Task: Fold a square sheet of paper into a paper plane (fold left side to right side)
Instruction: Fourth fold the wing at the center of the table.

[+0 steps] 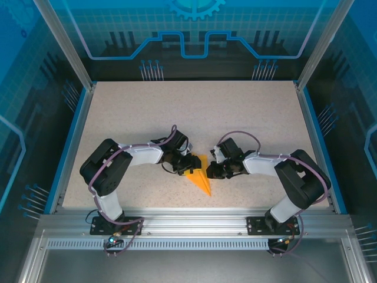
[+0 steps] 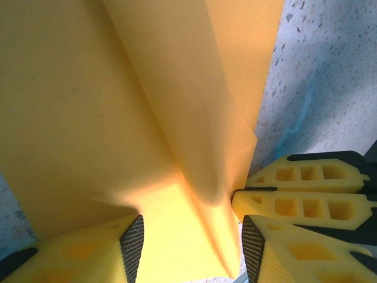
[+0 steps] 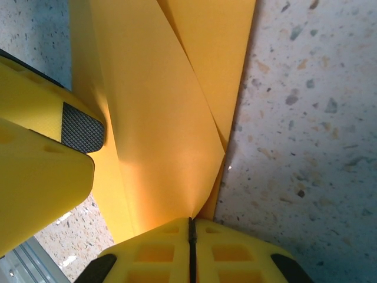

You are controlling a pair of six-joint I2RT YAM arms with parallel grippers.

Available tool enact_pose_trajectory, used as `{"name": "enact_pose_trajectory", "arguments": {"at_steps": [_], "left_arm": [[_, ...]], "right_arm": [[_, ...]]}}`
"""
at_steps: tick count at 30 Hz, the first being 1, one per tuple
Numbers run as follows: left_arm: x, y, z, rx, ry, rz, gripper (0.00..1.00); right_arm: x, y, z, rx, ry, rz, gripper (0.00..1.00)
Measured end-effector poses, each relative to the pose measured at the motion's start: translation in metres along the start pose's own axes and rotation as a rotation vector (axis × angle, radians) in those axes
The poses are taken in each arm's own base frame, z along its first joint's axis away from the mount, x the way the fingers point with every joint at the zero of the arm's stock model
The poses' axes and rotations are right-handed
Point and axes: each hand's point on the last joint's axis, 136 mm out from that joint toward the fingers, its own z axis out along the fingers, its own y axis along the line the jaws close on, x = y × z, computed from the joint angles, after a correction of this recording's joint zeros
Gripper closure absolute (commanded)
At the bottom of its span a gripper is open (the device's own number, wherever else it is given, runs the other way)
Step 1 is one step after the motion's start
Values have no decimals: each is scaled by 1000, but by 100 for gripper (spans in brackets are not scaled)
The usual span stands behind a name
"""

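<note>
The orange sheet of paper point(image 1: 203, 183) lies folded into a narrow pointed shape near the table's front middle, its tip toward the front edge. My left gripper point(image 1: 189, 163) is at its left side, my right gripper point(image 1: 211, 171) at its right. In the left wrist view the left gripper point(image 2: 191, 247) is open, its pads point(image 2: 132, 244) straddling the paper point(image 2: 88, 106), and a raised fold runs toward the right gripper's shut fingers point(image 2: 294, 203). In the right wrist view the right gripper point(image 3: 189, 227) is shut on the edge of a lifted flap of the paper point(image 3: 159, 118).
The speckled tabletop point(image 1: 194, 112) stretches away behind the arms. An aluminium rail point(image 1: 188, 221) runs along the front edge just below the paper's tip. Blue frame bars point(image 1: 70, 141) and transparent walls bound the sides and back. A left finger point(image 3: 35, 171) stands close beside the flap.
</note>
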Motion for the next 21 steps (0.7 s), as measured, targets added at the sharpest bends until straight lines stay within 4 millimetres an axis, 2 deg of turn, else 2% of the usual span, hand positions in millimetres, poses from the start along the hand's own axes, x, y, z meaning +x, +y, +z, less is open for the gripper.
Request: {"name": "enact_pose_trajectory", "arguments": {"at_steps": [8,12,15,17,21], "left_arm": [[1,1,-4,-14,-3,3,43],[4,4,-13,-56,-13,12,39],[3,-3,-27,-70,-34,37,39],[0,-13,-36,-60,-56,57,46],[-5,-31,-44,-18,-76,98,67]], "right_arm": [[-1,0,2,2,9,-4,91],[-1,1,2,3,9,-7,91],[-1,1,2,3,9,-8,91],[-1,1,2,4,8,-10,92],[-1,1,2,5,8,-14,92]]}}
